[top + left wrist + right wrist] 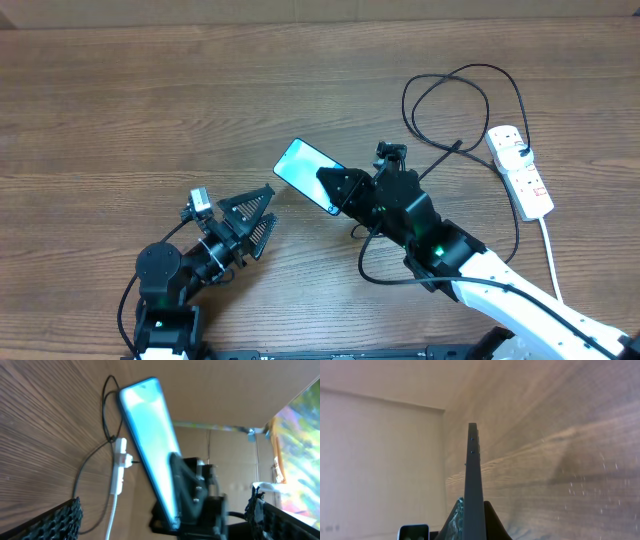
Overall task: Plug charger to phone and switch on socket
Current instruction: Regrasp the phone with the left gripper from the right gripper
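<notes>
Overhead, right tool point(336, 190) clamped on phone point(300, 162), arm point(470, 262) stretched diagonally from lower right, left tool point(260, 219) spread wide

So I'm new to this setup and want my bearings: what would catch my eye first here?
The bright teal phone stands out, clamped at one end in the right end effector near the table's middle. The left end effector gapes wide open just left of it, pointing at it. At the far right lies the white socket, with the black charger looping beside it.
</notes>
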Robot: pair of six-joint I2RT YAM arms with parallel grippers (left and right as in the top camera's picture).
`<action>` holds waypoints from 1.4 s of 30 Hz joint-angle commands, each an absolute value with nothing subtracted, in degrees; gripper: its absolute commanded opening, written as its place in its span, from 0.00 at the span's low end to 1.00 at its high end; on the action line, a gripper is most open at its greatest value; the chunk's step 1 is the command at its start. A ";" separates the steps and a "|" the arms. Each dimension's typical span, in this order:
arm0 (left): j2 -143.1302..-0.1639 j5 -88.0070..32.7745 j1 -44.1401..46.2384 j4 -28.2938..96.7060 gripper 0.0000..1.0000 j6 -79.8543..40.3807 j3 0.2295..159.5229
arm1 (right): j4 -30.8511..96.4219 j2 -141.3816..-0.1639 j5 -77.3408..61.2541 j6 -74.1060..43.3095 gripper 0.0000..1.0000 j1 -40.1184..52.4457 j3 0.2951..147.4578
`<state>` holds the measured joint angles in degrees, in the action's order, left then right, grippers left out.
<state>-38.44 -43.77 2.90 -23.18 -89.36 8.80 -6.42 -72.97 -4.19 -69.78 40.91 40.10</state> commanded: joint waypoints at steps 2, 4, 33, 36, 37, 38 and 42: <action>-43.07 -43.79 2.81 -28.10 1.00 -97.47 8.51 | -9.69 -76.01 -7.90 -80.34 0.04 40.77 42.02; -44.97 -43.00 2.81 -29.87 0.99 -98.00 8.51 | -11.38 -76.55 -8.78 -81.08 0.04 40.77 42.02; -56.53 -30.02 10.57 -48.18 0.41 -99.94 8.51 | -16.58 -76.60 -13.47 -85.45 0.04 45.36 42.02; -56.53 -29.98 10.55 -48.07 0.32 -99.96 8.51 | -16.62 -76.60 -12.01 -85.47 0.04 45.30 42.02; -56.55 -29.82 10.55 -48.05 0.32 -99.96 8.51 | -16.62 -76.60 -12.03 -85.49 0.04 45.30 42.02; -56.58 -29.78 10.55 -48.05 0.31 -99.96 8.51 | -16.62 -76.60 -12.08 -85.49 0.04 45.32 42.02; -56.58 -28.45 10.52 -47.83 0.28 -99.94 8.51 | -16.36 -76.60 -12.75 -85.49 0.04 45.32 42.02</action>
<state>-56.34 -30.59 10.15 -47.68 -100.18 8.60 -15.79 -77.43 -13.26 -85.49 45.39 40.12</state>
